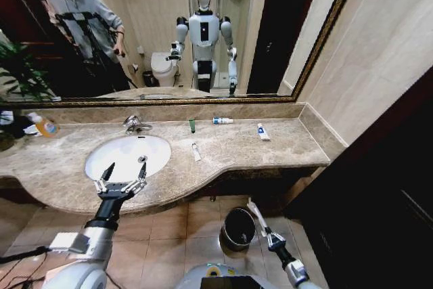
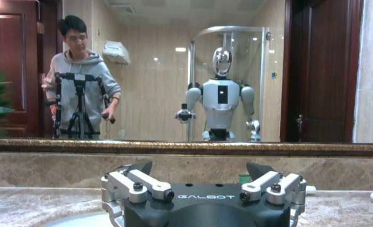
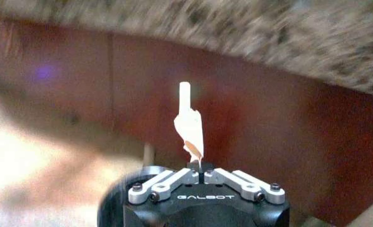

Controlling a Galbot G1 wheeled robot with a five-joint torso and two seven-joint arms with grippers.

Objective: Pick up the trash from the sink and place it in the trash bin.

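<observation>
risk: white tube (image 3: 190, 124) pinched only by tail end, could slip and miss bin (image 1: 238, 228) if released off-centre. right gripper (image 1: 269, 235) clamped on it, low, just beside bin rim. left gripper (image 1: 122, 178) spread wide, empty, at sink (image 1: 101, 160) front edge. more tubes (image 1: 195, 151) remain on counter (image 1: 284, 143).

white sink (image 1: 128, 156), beige marbled counter (image 1: 257, 148), black trash bin (image 1: 238, 228)

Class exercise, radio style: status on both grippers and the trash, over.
Left gripper open over white oval sink. Right gripper shut on small white tube, beside round black trash bin. Nothing in the way.
</observation>
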